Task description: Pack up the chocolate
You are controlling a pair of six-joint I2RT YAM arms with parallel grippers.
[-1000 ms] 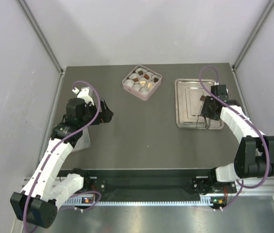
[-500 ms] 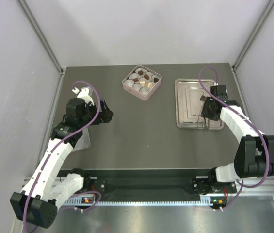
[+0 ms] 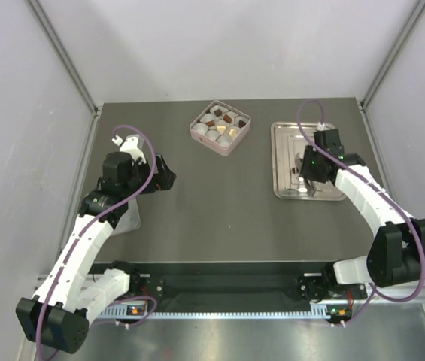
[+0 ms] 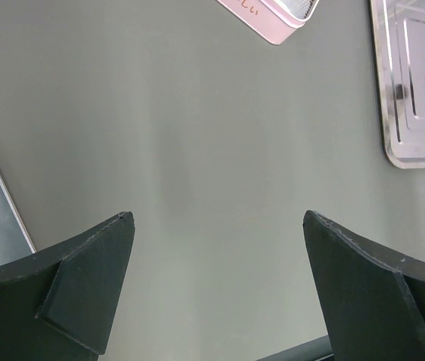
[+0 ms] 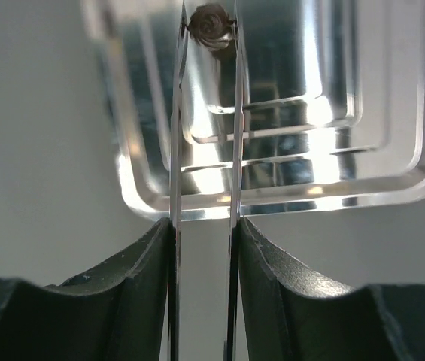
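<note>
The right hand (image 3: pixel 308 169) has been swung leftward across the tray (image 3: pixel 283 150), its tweezers (image 5: pixel 175 150) squeezed narrower around the chocolate (image 5: pixel 210 24) ahead.

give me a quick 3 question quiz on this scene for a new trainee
1. True or false: the left gripper is shut on a chocolate.
2. The chocolate piece between the tips of the tweezers is over: A a paper cup; B the metal tray; C bare tabletop.
3. Which arm's gripper holds the tweezers?
Key: 1 false, it is open and empty. 2 B. 3 the right gripper.
</note>
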